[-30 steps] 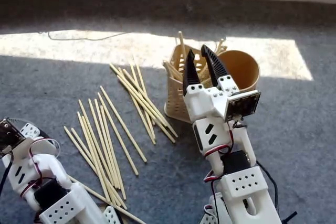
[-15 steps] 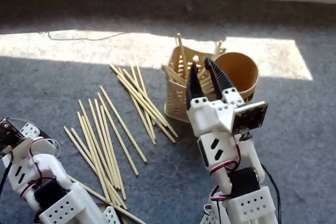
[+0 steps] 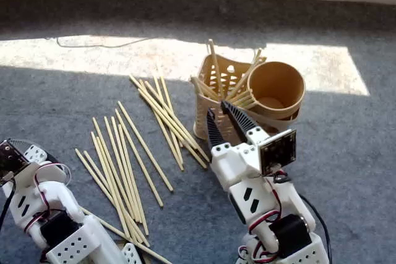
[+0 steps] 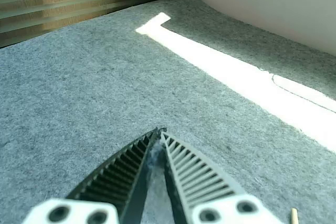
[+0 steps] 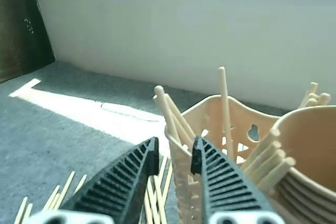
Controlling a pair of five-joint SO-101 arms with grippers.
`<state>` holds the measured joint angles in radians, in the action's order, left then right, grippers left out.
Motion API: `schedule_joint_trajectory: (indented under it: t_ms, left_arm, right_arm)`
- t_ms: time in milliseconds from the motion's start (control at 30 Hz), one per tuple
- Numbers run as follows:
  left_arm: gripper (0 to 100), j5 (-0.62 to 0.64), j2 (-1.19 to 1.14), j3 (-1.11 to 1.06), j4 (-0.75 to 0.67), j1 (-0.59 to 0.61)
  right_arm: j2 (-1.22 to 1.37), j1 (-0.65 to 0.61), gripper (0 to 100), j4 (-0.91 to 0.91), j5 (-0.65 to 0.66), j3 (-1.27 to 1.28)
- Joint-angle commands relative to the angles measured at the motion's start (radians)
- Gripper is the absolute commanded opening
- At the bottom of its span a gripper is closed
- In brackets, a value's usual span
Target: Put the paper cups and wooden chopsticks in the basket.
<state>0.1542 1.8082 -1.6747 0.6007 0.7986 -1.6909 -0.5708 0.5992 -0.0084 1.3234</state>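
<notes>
**Right claw at the basket's near wall; loose chopsticks on the bench**

The basket (image 3: 218,78) stands on the grey-felted bench (image 3: 346,153), at the near edge of a sunlit strip (image 3: 93,57). A nested stack of cups (image 3: 275,88) lies tilted against the basket's right side, mouth up and toward the arms. Whether it sits inside the rim cannot be told. The stowed chopsticks (image 3: 213,60) rise above the rim at several angles, and some are wedged between basket and cups.

The loose chopsticks lie flat in two groups. The far fan (image 3: 164,119) ends just beside the basket's left foot. The near fan (image 3: 120,165) lies between it and the left arm (image 3: 43,214), and its lowest sticks touch that arm's base. Bare felt stretches left of both fans and right of the cups.

The right claw (image 3: 218,110) hangs at the basket's near wall, its tips level with the rim. Its jaws stand a narrow gap apart and hold nothing. The right wrist view shows the tips just short of the basket wall.

The left claw (image 4: 159,132) is closed tip to tip, empty, over bare felt. A thin cable (image 3: 93,44) lies in the sunlit strip, near the bench's far edge.
</notes>
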Motion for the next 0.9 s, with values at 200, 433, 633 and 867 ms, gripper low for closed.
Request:
schedule_joint_trajectory:
  t_ms: [200, 433, 633, 867]
  left_arm:
    - [2, 0.002, 0.007, -0.015, -0.015, -0.045]
    - [2, -0.057, 0.007, -0.021, -0.015, -0.064]
    - [2, -0.057, 0.007, -0.021, -0.015, -0.061]
    - [2, -0.057, 0.007, -0.021, -0.015, -0.058]
  right_arm:
    - [0.015, -0.236, 11.6, 0.294, 0.003, -0.194]
    - [0.378, -0.26, 11.6, 0.228, 0.043, -0.2]
    - [0.711, -0.26, 11.6, -0.027, 0.043, -0.199]
    - [1.073, -0.298, 11.6, -0.162, 0.043, -0.384]
